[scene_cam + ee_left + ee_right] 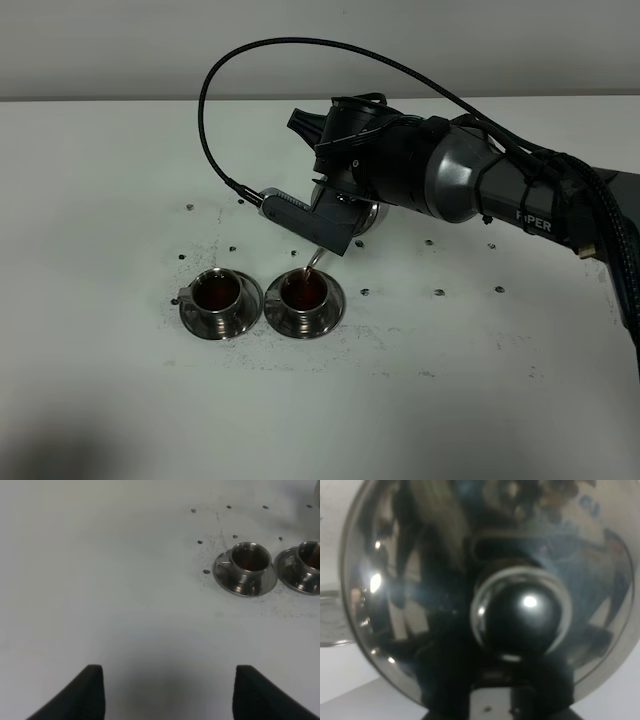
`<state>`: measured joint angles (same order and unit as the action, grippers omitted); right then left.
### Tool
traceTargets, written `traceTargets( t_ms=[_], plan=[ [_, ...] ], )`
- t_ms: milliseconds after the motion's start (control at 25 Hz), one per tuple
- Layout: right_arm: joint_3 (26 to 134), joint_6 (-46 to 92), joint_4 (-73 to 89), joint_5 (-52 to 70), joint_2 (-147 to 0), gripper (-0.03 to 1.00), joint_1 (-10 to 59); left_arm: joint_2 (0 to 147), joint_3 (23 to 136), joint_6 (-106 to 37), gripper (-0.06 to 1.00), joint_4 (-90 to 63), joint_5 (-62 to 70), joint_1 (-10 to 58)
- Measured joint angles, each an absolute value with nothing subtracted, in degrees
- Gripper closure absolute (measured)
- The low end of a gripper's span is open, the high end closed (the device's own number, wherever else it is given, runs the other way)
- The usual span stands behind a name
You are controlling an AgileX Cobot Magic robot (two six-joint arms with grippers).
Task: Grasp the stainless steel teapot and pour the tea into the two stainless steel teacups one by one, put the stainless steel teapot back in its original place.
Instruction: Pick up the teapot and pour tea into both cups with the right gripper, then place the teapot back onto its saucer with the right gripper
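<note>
From the high camera you see two steel teacups on a white table (100,400), each on a round saucer: the left cup (217,292) and the right cup (304,291) both hold reddish-brown tea (303,290). The right gripper (335,215) is clamped on the teapot (350,218), tilted with its thin spout over the right cup. Your left wrist view shows the left gripper (167,692) spread wide and empty, both cups ahead. Your right wrist view shows only the pot's mirror-bright domed lid and round knob (520,612).

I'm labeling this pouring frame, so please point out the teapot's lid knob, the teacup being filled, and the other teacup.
Teapot lid knob (522,615), right wrist view: on the round knob's shiny front.
Teacup being filled (304,290), exterior high view: on the tea surface inside it.
Other teacup (250,557), left wrist view: on its inner bowl.
</note>
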<state>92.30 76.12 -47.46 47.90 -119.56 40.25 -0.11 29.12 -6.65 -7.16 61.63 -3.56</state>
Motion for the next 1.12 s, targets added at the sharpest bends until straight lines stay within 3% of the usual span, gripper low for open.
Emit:
traceTargets(
  t_ms=[520,1120],
  plan=[
    [92.3,76.0,-44.5,47.6,-119.6,0.80,40.0,-0.1,29.1,-6.6,0.41,-7.2,61.6,-3.6],
    [92.3,74.4,-22.7,48.8,-113.4,0.80,33.8,-0.1,29.1,-6.6,0.41,-7.2,61.6,-3.6]
  ],
)
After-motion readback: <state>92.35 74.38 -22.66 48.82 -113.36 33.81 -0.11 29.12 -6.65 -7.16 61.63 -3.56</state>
